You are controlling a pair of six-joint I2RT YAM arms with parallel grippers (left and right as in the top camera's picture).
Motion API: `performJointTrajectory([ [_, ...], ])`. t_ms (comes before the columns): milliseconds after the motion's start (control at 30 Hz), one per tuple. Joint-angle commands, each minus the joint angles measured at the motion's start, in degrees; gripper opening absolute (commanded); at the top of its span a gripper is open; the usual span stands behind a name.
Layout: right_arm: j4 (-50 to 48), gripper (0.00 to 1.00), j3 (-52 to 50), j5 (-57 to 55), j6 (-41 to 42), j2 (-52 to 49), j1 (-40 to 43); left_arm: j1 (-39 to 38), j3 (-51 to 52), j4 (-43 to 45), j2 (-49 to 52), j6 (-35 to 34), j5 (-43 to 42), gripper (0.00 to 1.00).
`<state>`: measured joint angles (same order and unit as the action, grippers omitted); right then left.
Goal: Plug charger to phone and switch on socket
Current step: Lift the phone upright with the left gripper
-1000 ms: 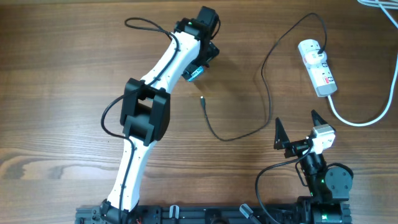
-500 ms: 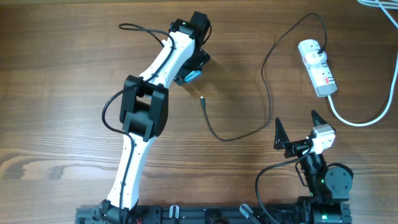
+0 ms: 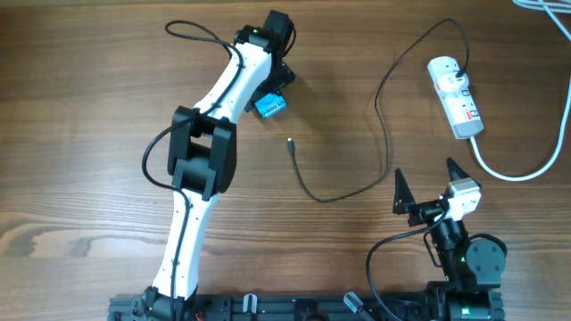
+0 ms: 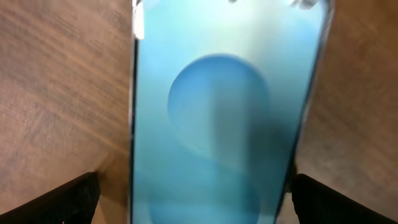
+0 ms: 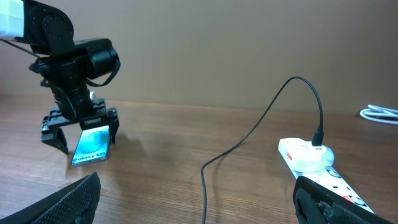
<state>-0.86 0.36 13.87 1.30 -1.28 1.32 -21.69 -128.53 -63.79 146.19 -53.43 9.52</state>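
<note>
We take the phone (image 3: 270, 106) as our landmark: it sits on the desk (image 3: 89, 134) with its cyan-blue screen up, peeking out from beneath the left arm's wrist, and from the right wrist view we cannot tell whether it lies flat or has one end raised. The left gripper (image 5: 87, 140) hangs right over the phone with its jaws wide, one dark finger on each side of the phone and neither touching its edges in the left wrist view. The charger (image 3: 339, 200) has its small black connector tip (image 3: 291, 143) on the desk near the phone, on the side toward the robot's base and clear of it, not plugged in. From there the thin cable loops away from the phone to its white plug (image 3: 455, 82), which sits in the socket (image 3: 457, 111), well apart from the phone on the robot's right. We cannot tell how the socket's switch stands. A thick white cord (image 3: 513, 177) curves off the socket's end, farther still from the phone. The right gripper (image 3: 428, 183) is well apart from the phone, just short of the socket, jaws spread wide and holding nothing
</note>
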Motion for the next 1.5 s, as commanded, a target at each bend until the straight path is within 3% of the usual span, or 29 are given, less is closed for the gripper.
performJointTrajectory([
  [0,-0.26,1.00,-0.07,-0.55,0.59,0.26,0.35,0.28,0.17,1.49,2.67,0.74,0.81,0.99],
  [167,-0.26,1.00,-0.07,-0.55,0.59,0.26,0.35,0.37,0.39,1.95,2.97,0.76,-0.59,0.95],
  [333,-0.24,1.00,-0.07,-0.55,0.57,0.26,0.35,1.60,0.39,0.24,5.38,0.72,-5.25,0.84],
  [600,-0.26,1.00,-0.07,-0.55,0.59,0.26,0.35,1.84,0.39,-3.91,5.81,0.74,-5.64,0.82],
  [1467,-0.26,1.00,-0.07,-0.55,0.57,0.26,0.35,1.86,0.37,-4.90,5.75,0.74,-5.66,0.48],
])
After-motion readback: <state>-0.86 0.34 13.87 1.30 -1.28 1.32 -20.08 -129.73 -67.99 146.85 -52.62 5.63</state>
